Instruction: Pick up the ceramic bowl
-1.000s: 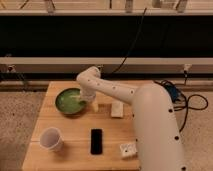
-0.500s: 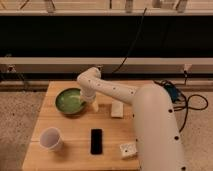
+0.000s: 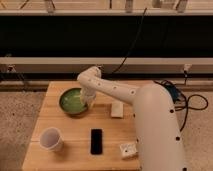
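The gripper (image 3: 90,101) sits at the right rim of the ceramic bowl (image 3: 73,101) — fingers closed, seemingly pinching that rim — so the lift goes straight up.

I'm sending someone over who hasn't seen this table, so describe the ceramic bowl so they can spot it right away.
On the wooden table, look at the far left part, where the white arm's tool reaches down at the ceramic bowl and meets its right rim. It is round, shallow and glossy green, wider than the white cup nearer the front.

Lab-like room: wooden table (image 3: 70,160), floor cables (image 3: 192,102), terrazzo floor (image 3: 17,117)
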Tool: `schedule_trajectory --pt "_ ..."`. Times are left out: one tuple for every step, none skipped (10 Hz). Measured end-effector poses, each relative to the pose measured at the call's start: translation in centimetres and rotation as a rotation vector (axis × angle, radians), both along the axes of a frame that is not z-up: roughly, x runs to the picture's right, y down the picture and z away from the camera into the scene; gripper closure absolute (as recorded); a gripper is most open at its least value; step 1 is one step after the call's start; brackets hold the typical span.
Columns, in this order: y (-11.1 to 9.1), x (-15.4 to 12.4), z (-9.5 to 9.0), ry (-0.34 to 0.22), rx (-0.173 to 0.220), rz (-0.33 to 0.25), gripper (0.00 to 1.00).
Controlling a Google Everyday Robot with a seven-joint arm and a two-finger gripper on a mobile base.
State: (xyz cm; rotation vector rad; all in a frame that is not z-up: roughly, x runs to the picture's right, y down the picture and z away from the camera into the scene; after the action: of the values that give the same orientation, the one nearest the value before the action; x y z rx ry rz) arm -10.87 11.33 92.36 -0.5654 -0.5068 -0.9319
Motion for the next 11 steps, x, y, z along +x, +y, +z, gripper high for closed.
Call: schedule_trajectory --pt "0.1 0.1 0.2 -0.001 0.002 0.003 0.99" --pt "0.1 0.2 0.3 -0.003 0.007 0.007 0.99" --pt "0.0 0.2 0.2 -0.001 0.008 0.004 0.99" --pt "0.0 0.2 0.2 0.0 0.007 0.001 0.99" --pt "0.0 0.3 0.2 0.0 0.007 0.001 0.99" --pt "-0.1 0.3 0.1 0.0 0.008 0.001 0.99" --pt "-0.6 0.7 -0.4 0.001 0.018 -0.003 0.99" --pt "-1.5 0.9 -1.2 0.002 0.031 -0.006 0.99" --pt "-2.2 1.0 -2.0 0.0 0.037 -0.006 0.99" --pt "-2.9 1.1 -2.7 -0.003 0.044 -0.007 0.99" --pt "-3.3 1.3 -3.1 -0.005 0.051 -0.01 0.99"
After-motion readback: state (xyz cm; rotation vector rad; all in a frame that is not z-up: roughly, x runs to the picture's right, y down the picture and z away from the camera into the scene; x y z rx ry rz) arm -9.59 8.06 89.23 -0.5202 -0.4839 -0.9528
